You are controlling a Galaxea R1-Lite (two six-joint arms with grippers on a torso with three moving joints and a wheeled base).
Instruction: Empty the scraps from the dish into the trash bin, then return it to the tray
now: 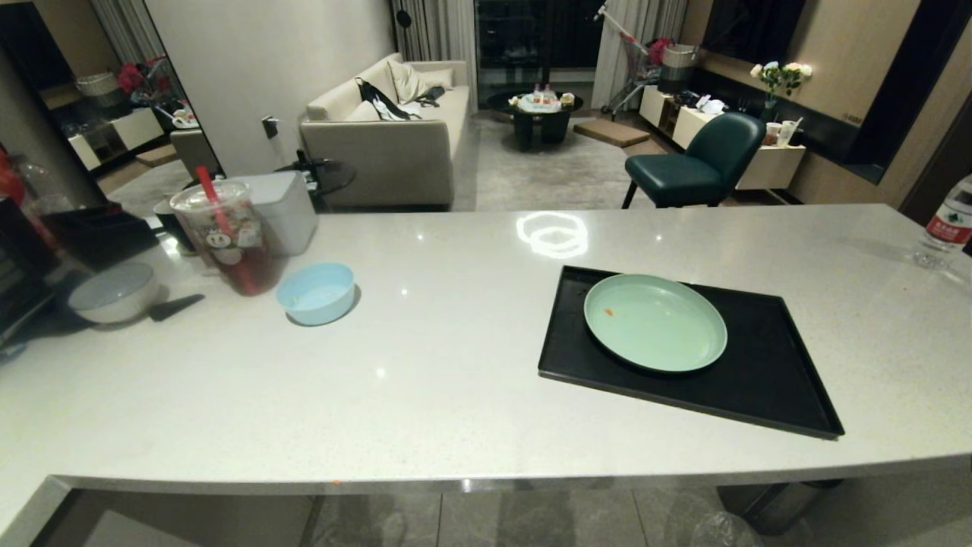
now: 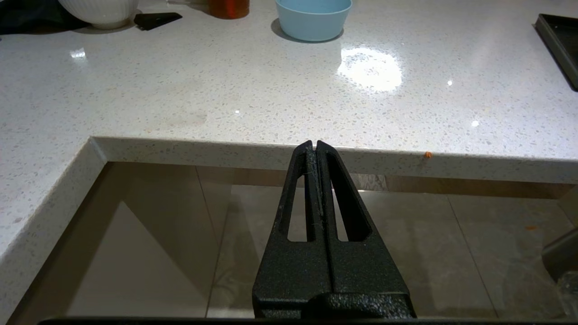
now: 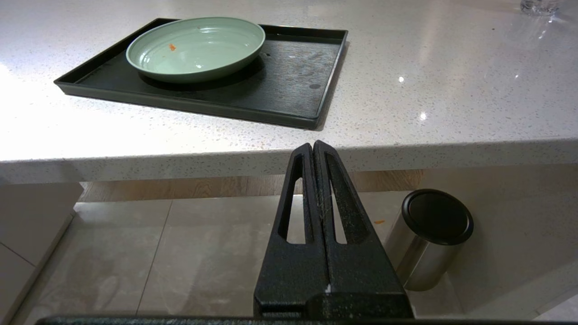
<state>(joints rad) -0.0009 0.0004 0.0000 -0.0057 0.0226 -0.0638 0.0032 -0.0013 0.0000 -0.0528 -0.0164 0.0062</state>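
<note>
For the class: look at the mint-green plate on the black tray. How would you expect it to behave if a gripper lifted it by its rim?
The plate keeps a firm round shape, so it is probably stiff, not floppy. Its surface looks glossy, so it might slip between fingers. It is shallow with a low rim, sitting flat on the tray; it seems unlikely to tip or roll, though the rim offers little to grip.

The plate (image 1: pixel 654 323) is mint green with one tiny orange speck (image 1: pixel 608 311) on it, and the tray (image 1: pixel 767 380) under it is plain black. The surface (image 1: pixel 425 365) is pale grey-white stone with fine dark speckles, carrying a light-blue bowl (image 1: pixel 316 292), a grey-white bowl (image 1: pixel 114 292) and a clear cup (image 1: pixel 228 235) of dark red drink with a red straw. Both grippers (image 2: pixel 314 143) (image 3: pixel 313 144) are matt black, and the bin (image 3: pixel 429 239) on the beige floor tiles is shiny steel with a black lid.
</note>
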